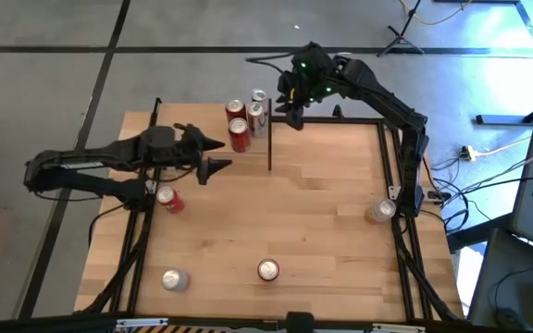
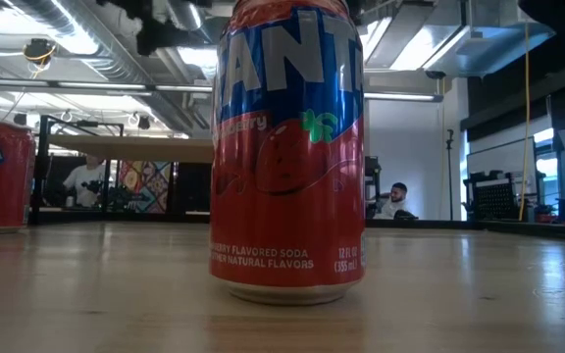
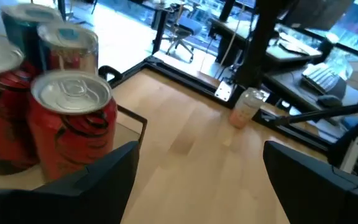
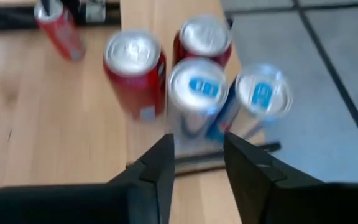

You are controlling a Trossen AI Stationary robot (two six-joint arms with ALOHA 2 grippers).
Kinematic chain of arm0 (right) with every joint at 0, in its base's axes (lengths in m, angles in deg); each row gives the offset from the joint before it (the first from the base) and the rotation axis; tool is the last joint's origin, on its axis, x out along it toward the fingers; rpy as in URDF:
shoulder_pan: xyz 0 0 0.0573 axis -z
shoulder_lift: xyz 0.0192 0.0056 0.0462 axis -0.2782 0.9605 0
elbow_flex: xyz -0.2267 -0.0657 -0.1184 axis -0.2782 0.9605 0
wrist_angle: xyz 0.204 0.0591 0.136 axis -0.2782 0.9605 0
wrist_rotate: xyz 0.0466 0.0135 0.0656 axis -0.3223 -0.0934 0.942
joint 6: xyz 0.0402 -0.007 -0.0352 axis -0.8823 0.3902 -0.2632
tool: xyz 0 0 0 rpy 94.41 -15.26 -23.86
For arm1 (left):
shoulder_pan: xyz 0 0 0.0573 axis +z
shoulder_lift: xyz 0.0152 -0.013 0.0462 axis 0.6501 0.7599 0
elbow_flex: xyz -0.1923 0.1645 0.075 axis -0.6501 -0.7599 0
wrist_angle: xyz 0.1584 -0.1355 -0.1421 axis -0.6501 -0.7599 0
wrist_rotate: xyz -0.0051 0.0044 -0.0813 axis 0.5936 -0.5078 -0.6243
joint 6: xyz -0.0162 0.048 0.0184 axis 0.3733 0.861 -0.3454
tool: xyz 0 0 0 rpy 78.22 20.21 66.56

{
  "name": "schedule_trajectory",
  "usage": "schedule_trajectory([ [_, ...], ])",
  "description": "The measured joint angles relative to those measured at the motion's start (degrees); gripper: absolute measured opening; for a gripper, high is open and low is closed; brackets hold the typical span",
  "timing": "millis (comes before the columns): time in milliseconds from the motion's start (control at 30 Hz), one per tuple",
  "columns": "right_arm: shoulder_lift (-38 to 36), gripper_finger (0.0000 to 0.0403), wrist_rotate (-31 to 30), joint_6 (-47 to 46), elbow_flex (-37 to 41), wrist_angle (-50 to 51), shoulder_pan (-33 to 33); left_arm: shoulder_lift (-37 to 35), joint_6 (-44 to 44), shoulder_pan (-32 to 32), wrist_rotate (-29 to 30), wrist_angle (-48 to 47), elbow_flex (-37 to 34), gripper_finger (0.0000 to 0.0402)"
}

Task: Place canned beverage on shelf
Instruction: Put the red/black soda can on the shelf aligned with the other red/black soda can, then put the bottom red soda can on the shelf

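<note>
Several cans stand close together on the shelf's light-wood board: two red ones and two silver-and-blue ones. They also show in the left wrist view. My right gripper hovers just above and beside the group at the table's far edge, mostly closed and empty. My left gripper is open and empty over the table, by the shelf's front edge, its fingers wide apart. A red Fanta can stands upright on the table near the front edge.
Other cans are on the table: a red one under the left arm, a silver one at the near left, a pale one at the right edge. A thin black shelf post stands beside the cans. The table's middle is bare wood.
</note>
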State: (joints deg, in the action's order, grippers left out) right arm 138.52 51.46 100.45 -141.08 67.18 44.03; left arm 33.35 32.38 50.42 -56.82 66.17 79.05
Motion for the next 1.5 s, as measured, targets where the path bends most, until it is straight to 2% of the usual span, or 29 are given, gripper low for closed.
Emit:
schedule_trajectory([
  [333, -0.1, 0.0099, 0.0, 1.0, 0.0, 2.7, -0.1, 10.3, -0.7, 1.9, 2.4, 3.8, -0.6, 0.0333],
  [500, -0.1, 0.0099, 0.0, 1.0, 0.0, 2.7, -0.2, 12.3, 1.9, 3.8, 4.8, 8.1, -0.5, 0.0333],
  [667, -0.1, 0.0099, 0.0, 0.9, 0.0, 3.1, -0.2, 12.4, 2.0, 6.1, 8.0, 7.9, -0.5, 0.0333],
  [800, -0.1, 0.0099, 1.0, 0.9, 0.0, 3.4, -0.2, 12.4, 1.8, 7.0, 8.1, 7.9, -0.5, 0.0333],
  [1000, -0.1, 0.0099, 2.6, 0.2, 0.0, 1.9, -0.2, 11.9, 0.6, 6.1, 0.4, 7.1, -0.5, 0.0333],
  [1133, 0.0, 0.0099, 2.9, -2.2, 0.0, -1.0, -0.2, 8.3, -2.5, 5.4, -5.5, 5.6, -0.5, 0.0333],
  [1267, 0.6, 0.0099, 4.3, -16.4, 0.0, -3.2, -0.5, 5.0, -8.4, 4.4, -10.7, 7.5, -0.5, 0.0333],
  [1400, 0.9, 0.0099, 4.0, -22.9, 0.1, -10.1, -1.0, 3.2, -8.5, 4.4, -11.9, 10.5, -0.5, 0.0333],
  [1500, 0.5, 0.0099, 4.0, -27.0, 0.0, -11.4, -2.3, 2.0, -7.7, 4.3, -13.6, 9.4, -0.4, 0.0333],
])
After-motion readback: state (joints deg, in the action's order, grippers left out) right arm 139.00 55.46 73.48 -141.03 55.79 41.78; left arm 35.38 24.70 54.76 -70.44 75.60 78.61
